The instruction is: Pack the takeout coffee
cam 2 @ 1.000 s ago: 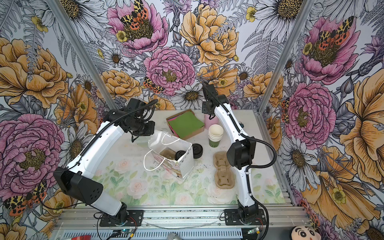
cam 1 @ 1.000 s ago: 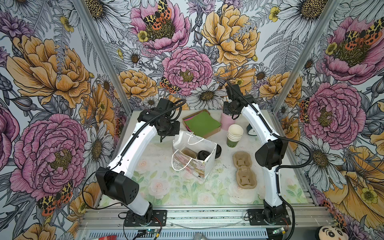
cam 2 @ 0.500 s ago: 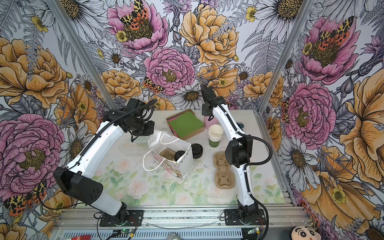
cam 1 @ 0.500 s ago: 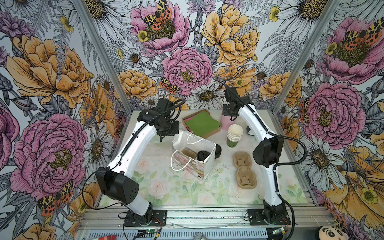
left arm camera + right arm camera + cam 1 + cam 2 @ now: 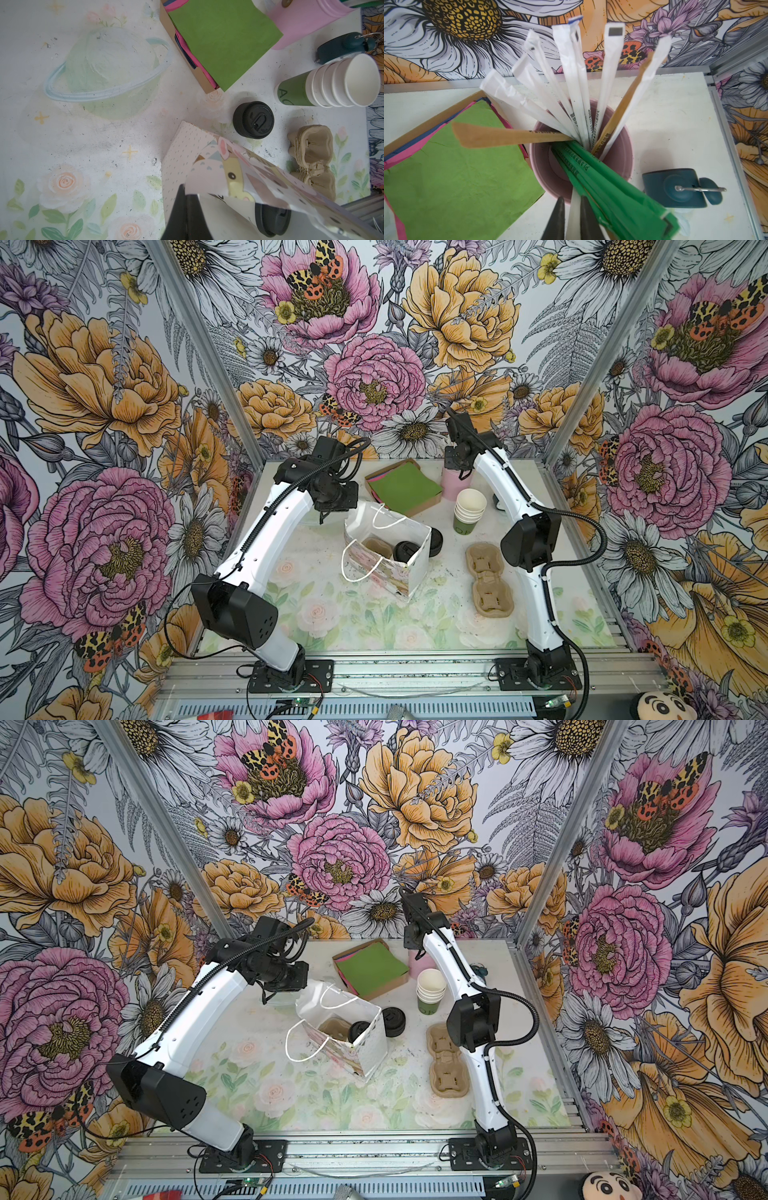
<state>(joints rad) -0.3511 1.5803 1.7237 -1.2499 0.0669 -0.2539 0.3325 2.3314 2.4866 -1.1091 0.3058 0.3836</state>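
Open gift bag (image 5: 375, 1046) mid-surface; inside I see the takeout coffee (image 5: 358, 1031) beside a pulp carrier (image 5: 332, 1026). Spare lids (image 5: 393, 1021) just right of the bag, cup stack (image 5: 431, 990) farther right, green napkins (image 5: 371, 968) at the far side.

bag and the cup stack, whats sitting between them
A squat black pile of lids stands on the table between the bag and the cup stack. Both top views show it, and the left wrist view shows it most clearly.
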